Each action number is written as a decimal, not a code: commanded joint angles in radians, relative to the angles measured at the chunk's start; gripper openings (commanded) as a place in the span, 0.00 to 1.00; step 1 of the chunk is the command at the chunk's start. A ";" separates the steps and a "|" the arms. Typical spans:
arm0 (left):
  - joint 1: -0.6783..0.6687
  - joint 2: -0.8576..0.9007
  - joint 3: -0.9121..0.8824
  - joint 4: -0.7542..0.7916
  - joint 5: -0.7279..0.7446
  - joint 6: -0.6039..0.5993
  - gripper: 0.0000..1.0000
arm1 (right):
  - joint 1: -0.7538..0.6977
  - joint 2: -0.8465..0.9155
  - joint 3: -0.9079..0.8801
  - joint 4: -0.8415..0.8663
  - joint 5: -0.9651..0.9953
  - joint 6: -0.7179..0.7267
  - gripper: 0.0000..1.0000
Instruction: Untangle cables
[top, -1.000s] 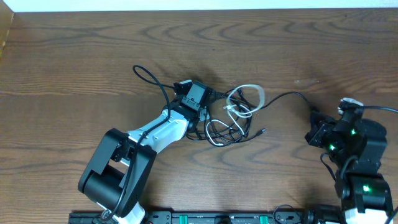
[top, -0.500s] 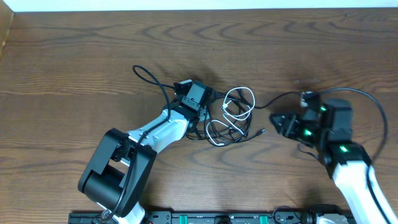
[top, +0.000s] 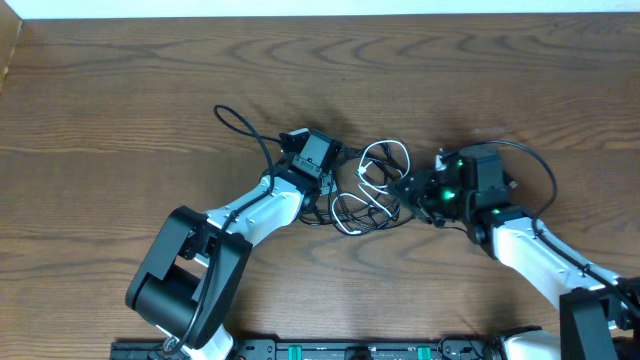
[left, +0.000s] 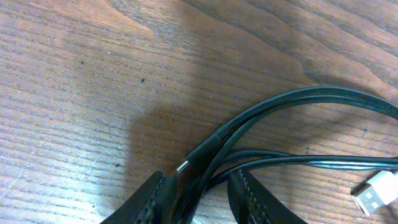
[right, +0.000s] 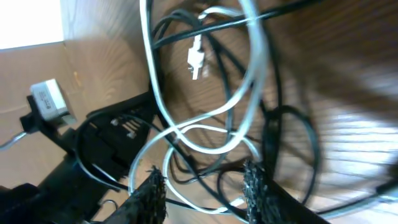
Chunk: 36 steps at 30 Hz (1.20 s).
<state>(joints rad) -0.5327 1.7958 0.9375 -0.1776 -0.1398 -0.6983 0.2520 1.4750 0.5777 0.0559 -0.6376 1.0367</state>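
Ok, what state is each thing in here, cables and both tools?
black cables, tangled together flat on the table
white cable, looped and caught among the black ones
left tool, open, black strands running between its fingers
right tool, open, low over the tangle

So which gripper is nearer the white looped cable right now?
Right. The right gripper sits at the edge of the white looped cable, with its loops just ahead. The left gripper straddles thin black cables on the other side, slightly farther off.
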 joint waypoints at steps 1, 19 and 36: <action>0.004 0.016 0.009 -0.004 -0.010 0.010 0.36 | 0.047 0.021 -0.002 0.008 0.058 0.143 0.42; 0.004 0.016 0.009 -0.043 -0.010 0.010 0.36 | 0.101 0.073 -0.002 0.129 0.276 0.083 0.02; 0.004 0.016 0.009 -0.044 -0.010 0.010 0.37 | -0.007 -0.459 -0.002 -0.164 0.434 -0.245 0.25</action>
<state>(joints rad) -0.5327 1.7962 0.9379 -0.2192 -0.1398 -0.6983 0.2459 1.0412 0.5770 -0.0639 -0.2417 0.8371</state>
